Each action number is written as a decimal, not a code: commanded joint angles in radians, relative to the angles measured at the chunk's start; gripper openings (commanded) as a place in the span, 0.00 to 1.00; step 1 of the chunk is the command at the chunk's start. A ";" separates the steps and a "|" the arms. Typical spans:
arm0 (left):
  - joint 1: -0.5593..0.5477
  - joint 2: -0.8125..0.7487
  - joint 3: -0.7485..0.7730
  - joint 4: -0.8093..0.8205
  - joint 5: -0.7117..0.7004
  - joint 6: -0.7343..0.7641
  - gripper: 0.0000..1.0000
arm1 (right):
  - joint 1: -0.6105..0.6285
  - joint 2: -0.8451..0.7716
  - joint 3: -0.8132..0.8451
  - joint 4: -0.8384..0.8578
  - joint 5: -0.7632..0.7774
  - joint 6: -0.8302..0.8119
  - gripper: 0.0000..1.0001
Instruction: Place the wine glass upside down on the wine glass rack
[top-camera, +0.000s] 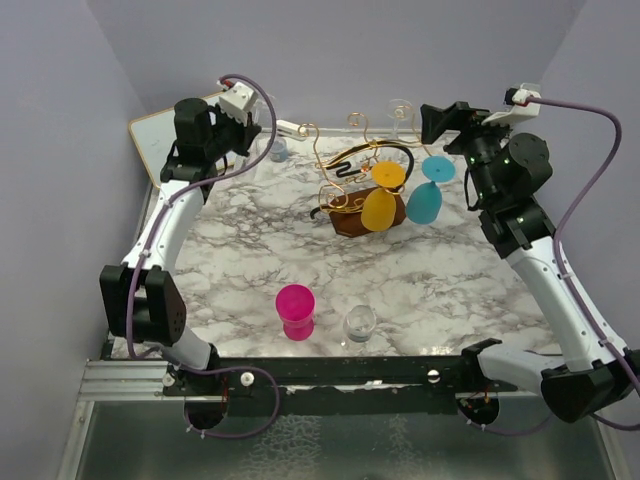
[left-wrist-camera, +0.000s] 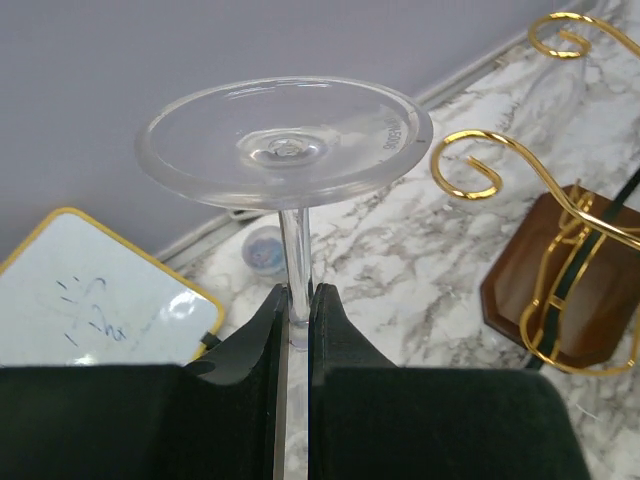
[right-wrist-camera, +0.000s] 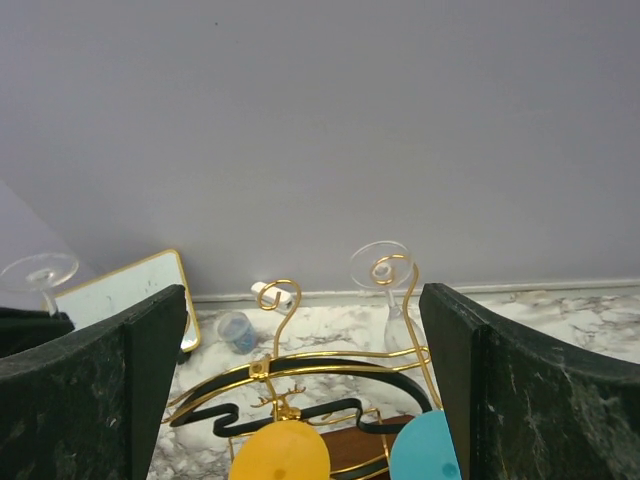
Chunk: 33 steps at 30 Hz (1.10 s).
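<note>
The wine glass (left-wrist-camera: 285, 150) shows only its foot and stem in the left wrist view; its bowl is hidden behind the left pincer (left-wrist-camera: 300, 298). The wine glass rack (left-wrist-camera: 545, 285) is cut off by that view's right edge. In the right wrist view the bottom edge crops the yellow glass (right-wrist-camera: 282, 452) and the teal glass (right-wrist-camera: 425, 452), which hide most of the rack's base. The scribble on the whiteboard (left-wrist-camera: 90, 300) is too blurred to read.

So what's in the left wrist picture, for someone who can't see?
The left gripper pinches a clear wine glass by its stem, foot above. The gold wine glass rack stands right of it on the marble table.
</note>
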 joint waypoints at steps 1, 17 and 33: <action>0.014 0.106 0.104 0.079 -0.018 0.042 0.00 | -0.015 0.041 0.056 -0.047 -0.098 0.026 0.99; 0.029 0.524 0.426 0.225 0.437 0.044 0.00 | -0.054 0.074 0.006 0.119 -0.250 0.010 0.99; 0.038 0.688 0.451 0.733 0.649 -0.430 0.00 | -0.279 0.380 0.323 -0.433 -0.461 0.057 0.96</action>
